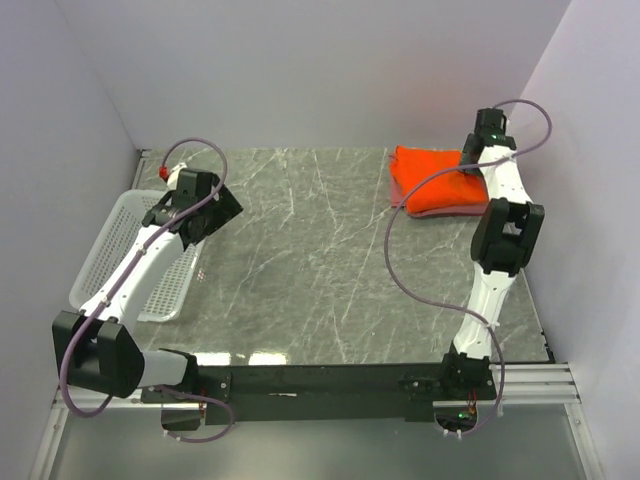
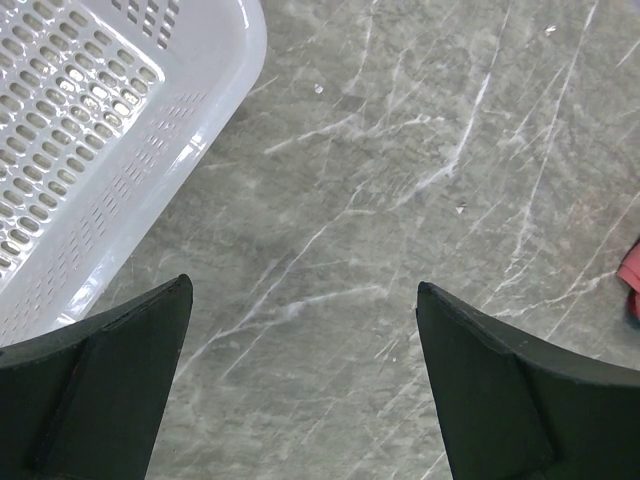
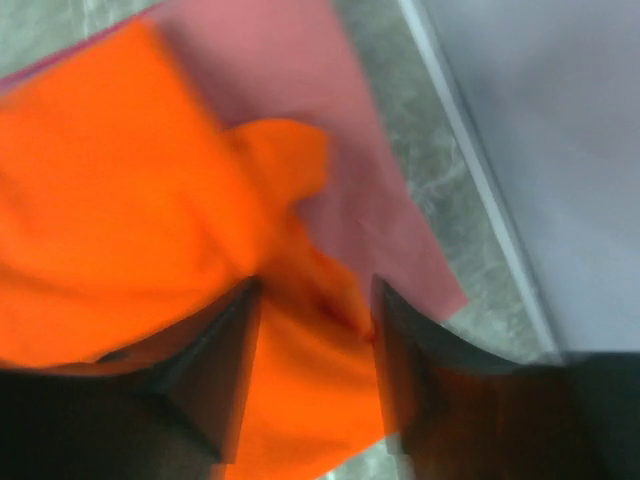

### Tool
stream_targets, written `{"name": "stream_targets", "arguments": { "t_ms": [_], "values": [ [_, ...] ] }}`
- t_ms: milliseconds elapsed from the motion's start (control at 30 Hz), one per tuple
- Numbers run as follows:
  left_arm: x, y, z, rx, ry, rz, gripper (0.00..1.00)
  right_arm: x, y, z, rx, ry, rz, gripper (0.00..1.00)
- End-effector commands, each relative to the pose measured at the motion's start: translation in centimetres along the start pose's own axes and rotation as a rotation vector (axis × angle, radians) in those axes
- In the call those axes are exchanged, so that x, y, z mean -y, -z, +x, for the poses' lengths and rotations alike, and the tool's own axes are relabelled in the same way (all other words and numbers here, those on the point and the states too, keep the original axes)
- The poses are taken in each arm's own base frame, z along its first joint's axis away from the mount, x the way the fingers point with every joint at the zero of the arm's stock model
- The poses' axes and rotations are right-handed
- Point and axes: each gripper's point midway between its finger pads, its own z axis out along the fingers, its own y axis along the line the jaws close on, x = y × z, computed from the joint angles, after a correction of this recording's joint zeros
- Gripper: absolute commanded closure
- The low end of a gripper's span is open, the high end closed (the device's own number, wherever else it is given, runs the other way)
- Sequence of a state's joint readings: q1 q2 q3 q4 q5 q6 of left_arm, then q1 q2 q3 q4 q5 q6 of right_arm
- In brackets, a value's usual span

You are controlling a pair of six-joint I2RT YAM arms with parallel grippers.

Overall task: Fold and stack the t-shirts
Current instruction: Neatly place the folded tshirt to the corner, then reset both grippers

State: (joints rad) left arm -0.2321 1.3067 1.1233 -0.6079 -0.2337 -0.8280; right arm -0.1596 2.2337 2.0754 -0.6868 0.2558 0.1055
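The bright orange t-shirt (image 1: pixel 432 178) lies folded at the back right of the table, on top of the dusty pink t-shirt (image 1: pixel 445 212), whose edge shows beneath it. My right gripper (image 1: pixel 470 160) is low over this stack. In the blurred right wrist view its jaws (image 3: pixel 312 300) stand partly apart, with a crease of the orange t-shirt (image 3: pixel 130 200) between them and the pink t-shirt (image 3: pixel 300 100) behind. My left gripper (image 1: pixel 225 208) hovers at the left by the basket. It is open and empty over bare table (image 2: pixel 303 290).
A white plastic mesh basket (image 1: pixel 120 250) sits at the table's left edge, and its corner shows in the left wrist view (image 2: pixel 100 120). White walls close the back and both sides. The right wall (image 3: pixel 540 150) is close to the stack.
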Motion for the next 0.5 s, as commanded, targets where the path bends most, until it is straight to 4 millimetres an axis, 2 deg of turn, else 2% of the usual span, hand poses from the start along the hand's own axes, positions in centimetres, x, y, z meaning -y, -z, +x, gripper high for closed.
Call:
{"name": "stream_targets", "arguments": {
  "t_ms": [0, 33, 67, 100, 133, 167, 200, 233, 267, 300, 333, 367, 400, 433, 467],
  "values": [
    [1.7, 1.3, -2.4, 0.059, 0.016, 0.047, 0.01, 0.6, 3.1, -2.8, 0.098, -0.129, -0.051, 0.32],
    [1.8, 1.5, -2.6, 0.063, 0.021, 0.052, 0.01, 0.3, 3.8, -2.8, 0.109, -0.131, -0.069, 0.24],
    [1.9, 1.7, -2.9, 0.073, 0.023, 0.055, 0.01, 0.1, 4.5, -3.2, 0.139, -0.153, -0.094, 0.22],
    [2.1, 2.0, -3.1, 0.082, 0.03, 0.065, 0.01, -0.5, 6.1, -2.4, 0.14, -0.161, -0.156, 0.19],
    [2.2, 2.2, -3.2, 0.086, 0.032, 0.072, 0.01, -1.1, 7.2, -3.2, 0.191, -0.181, -0.202, 0.16],
    [2.1, 2.4, -3.5, 0.097, 0.036, 0.065, 0.01, -1.6, 8.4, -3.2, 0.216, -0.188, -0.243, 0.15],
    [2.2, 2.8, -3.8, 0.105, 0.04, 0.071, 0.01, -1.5, 10.4, -1.8, 0.232, -0.194, -0.266, 0.15],
    [2.1, 3.1, -4.0, 0.115, 0.042, 0.068, 0.0, -1.5, 11.7, -1.5, 0.26, -0.207, -0.275, 0.15],
    [1.8, 3.7, -4.5, 0.14, 0.051, 0.062, 0.01, -1.9, 11.5, 0.9, 0.254, -0.233, -0.288, 0.14],
    [1.8, 4.0, -4.7, 0.154, 0.053, 0.071, 0.01, -1.2, 15.3, -0.1, 0.347, -0.262, -0.32, 0.14],
    [1.5, 4.2, -4.7, 0.166, 0.058, 0.071, 0.01, -1.6, 16.6, 0.6, 0.377, -0.274, -0.369, 0.14],
    [1.4, 4.5, -4.8, 0.179, 0.06, 0.078, 0.01, -2.1, 16.4, 2.8, 0.389, -0.286, -0.412, 0.13],
    [1.3, 5.4, -5.6, 0.223, 0.073, 0.093, 0.01, -1.7, 19.5, 2.4, 0.464, -0.302, -0.459, 0.13],
    [0.9, 5.7, -5.6, 0.237, 0.076, 0.09, 0.01, -1.7, 20.1, 3.4, 0.471, -0.314, -0.479, 0.12],
    [0.7, 6.0, -5.8, 0.256, 0.08, 0.089, 0.01, -1.6, 19.8, 5.1, 0.481, -0.322, -0.487, 0.12]
  ]
}}
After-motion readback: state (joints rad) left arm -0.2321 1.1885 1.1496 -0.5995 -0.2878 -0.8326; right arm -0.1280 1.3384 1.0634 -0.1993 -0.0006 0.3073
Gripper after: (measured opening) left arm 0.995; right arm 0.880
